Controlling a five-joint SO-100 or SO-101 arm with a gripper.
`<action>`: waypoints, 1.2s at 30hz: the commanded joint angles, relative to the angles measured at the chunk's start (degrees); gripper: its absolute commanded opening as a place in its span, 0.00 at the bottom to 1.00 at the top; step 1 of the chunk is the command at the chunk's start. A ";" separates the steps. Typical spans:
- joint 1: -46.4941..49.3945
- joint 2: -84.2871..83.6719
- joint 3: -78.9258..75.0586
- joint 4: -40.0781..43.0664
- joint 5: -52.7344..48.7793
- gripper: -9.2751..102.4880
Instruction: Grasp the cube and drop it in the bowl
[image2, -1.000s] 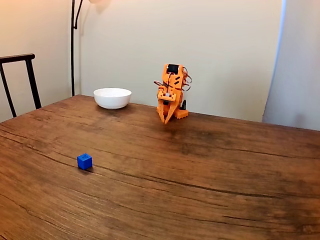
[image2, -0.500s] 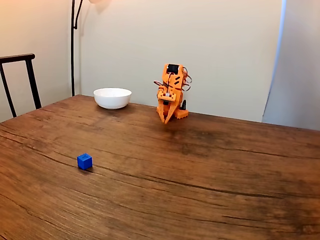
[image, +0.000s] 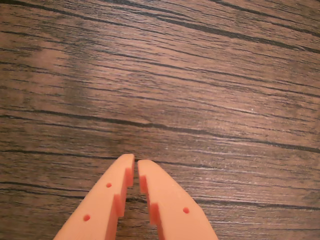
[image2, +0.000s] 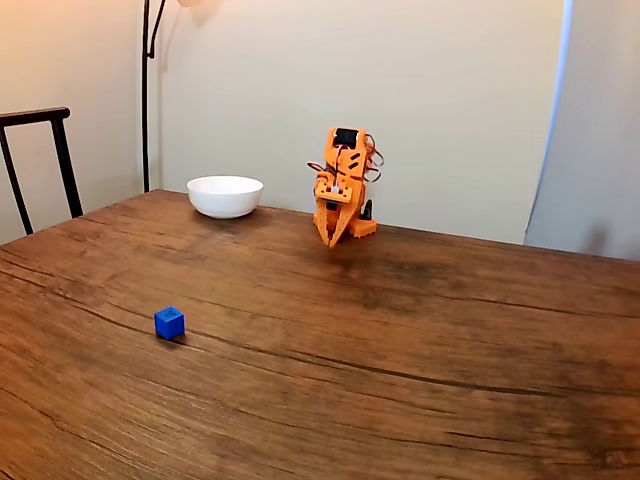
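Near table's (image2: 420, 330) far edge, gripper (image: 135, 161) nearly closed (empty) — cube (image2: 169, 322) well apart, bowl (image2: 225, 196) beside arm.

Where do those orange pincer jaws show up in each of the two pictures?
Wrist view: the orange plastic gripper rises from the bottom edge, slightly left of centre, jaws nearly touching, pointing at bare wood.
Fixed view: the same gripper hangs at the far side, upper centre, right of the round white bowl.
Shared landmark: the dark-grained brown wooden table, also.

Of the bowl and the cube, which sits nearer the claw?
The white bowl, at the table's far edge beside the folded orange arm's claw; the blue cube lies well forward.
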 joint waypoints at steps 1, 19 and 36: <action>0.18 -0.18 -0.18 0.09 0.35 0.08; 5.62 0.62 -0.53 -13.01 -0.35 0.08; 14.50 -0.26 -1.05 -58.36 5.54 0.08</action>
